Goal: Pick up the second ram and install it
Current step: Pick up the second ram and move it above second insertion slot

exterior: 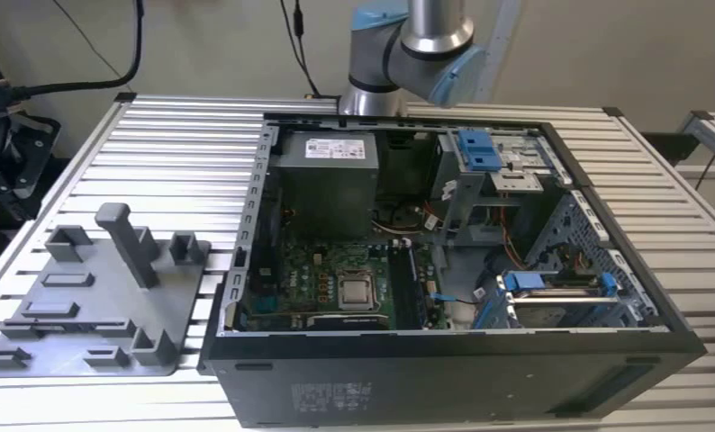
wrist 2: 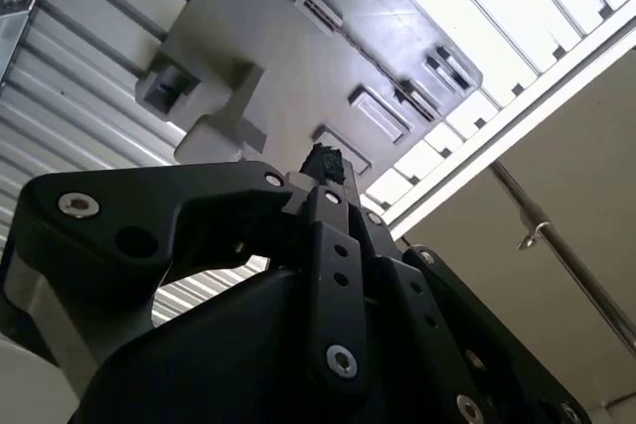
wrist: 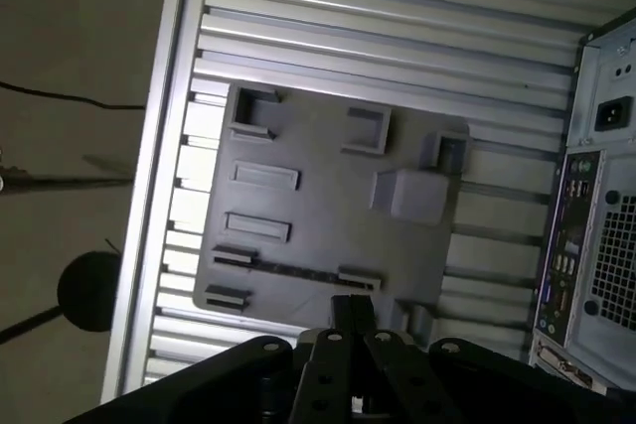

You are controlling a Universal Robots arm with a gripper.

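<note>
Black gripper (wrist: pixel 353 309) linkage sits closest in the first wrist view, fingers (wrist: pixel 344 313) drawn together on nothing and aimed at the grey tray (wrist: pixel 328 208) on the slatted table (wrist: pixel 378 37). Out ahead of the fingertips, well apart from them, a thin dark strip between two slotted holders (wrist: pixel 231 256) looks to be the second ram (wrist: pixel 298 271), seen edge-on. I judge this the approach to the pick, which calls for parting the fingers and squaring them across that narrow edge before closing

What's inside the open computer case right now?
Power supply, motherboard with silver processor chip, and blue-latched drive bays. The near wall hides the board's lowest edge.
</note>
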